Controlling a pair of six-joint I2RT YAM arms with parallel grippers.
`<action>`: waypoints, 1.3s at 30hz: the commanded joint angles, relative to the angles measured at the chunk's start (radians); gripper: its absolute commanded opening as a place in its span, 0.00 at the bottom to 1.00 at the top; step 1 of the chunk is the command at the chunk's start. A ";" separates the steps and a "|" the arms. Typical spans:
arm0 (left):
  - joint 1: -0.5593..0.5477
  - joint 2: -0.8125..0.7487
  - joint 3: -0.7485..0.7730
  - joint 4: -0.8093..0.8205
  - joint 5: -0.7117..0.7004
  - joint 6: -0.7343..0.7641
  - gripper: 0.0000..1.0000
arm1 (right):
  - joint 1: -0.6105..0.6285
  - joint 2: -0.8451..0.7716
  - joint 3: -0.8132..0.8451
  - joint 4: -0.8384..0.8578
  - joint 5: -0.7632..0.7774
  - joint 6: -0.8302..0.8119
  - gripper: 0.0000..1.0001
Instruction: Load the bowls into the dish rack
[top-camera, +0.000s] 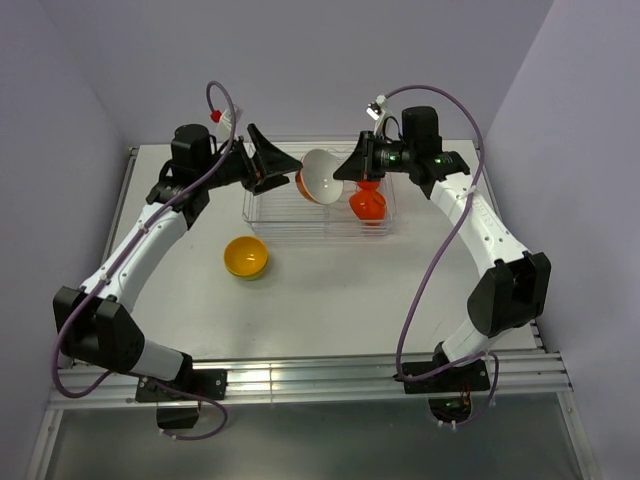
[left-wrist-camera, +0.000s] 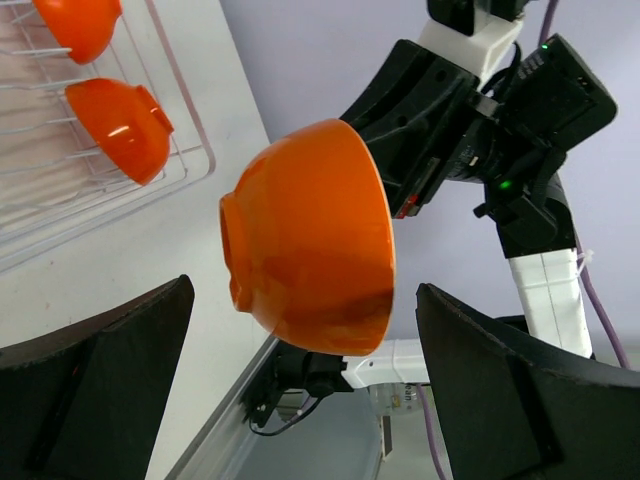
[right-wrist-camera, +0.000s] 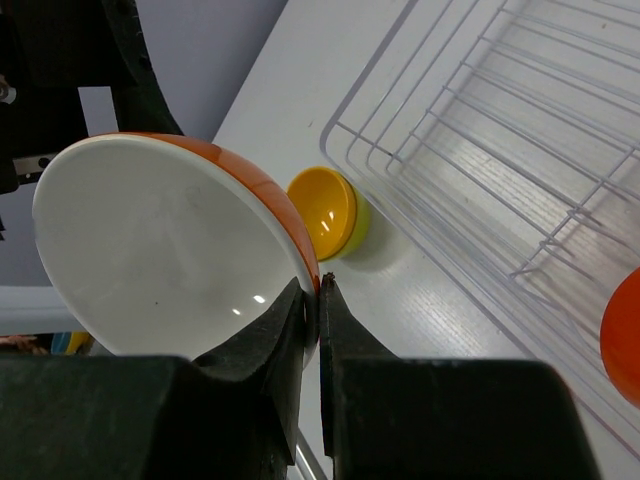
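The white table carries the clear dish rack at its far middle. Two red-orange bowls sit in the right part of the rack, turned on their sides, one beyond the other.

An orange bowl with a white inside hangs in the air over the middle of the rack, left of the red-orange pair and tipped up on edge. The right gripper holds it, with its fingers pressed together on the rim, one inside and one outside. The left gripper is spread wide just left of that bowl, a finger on either side of it, and neither finger touches it.

A yellow bowl stands on the table near the rack's left end, apart from it.
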 joint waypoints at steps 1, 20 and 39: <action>-0.006 -0.062 -0.021 0.149 0.018 -0.056 0.99 | 0.001 -0.016 0.011 0.074 -0.024 0.020 0.00; -0.052 -0.064 -0.058 0.168 -0.030 -0.038 0.98 | 0.004 -0.002 -0.006 0.103 -0.059 0.074 0.00; -0.066 -0.061 -0.066 0.110 -0.055 -0.010 0.94 | 0.002 -0.005 -0.008 0.109 -0.042 0.065 0.00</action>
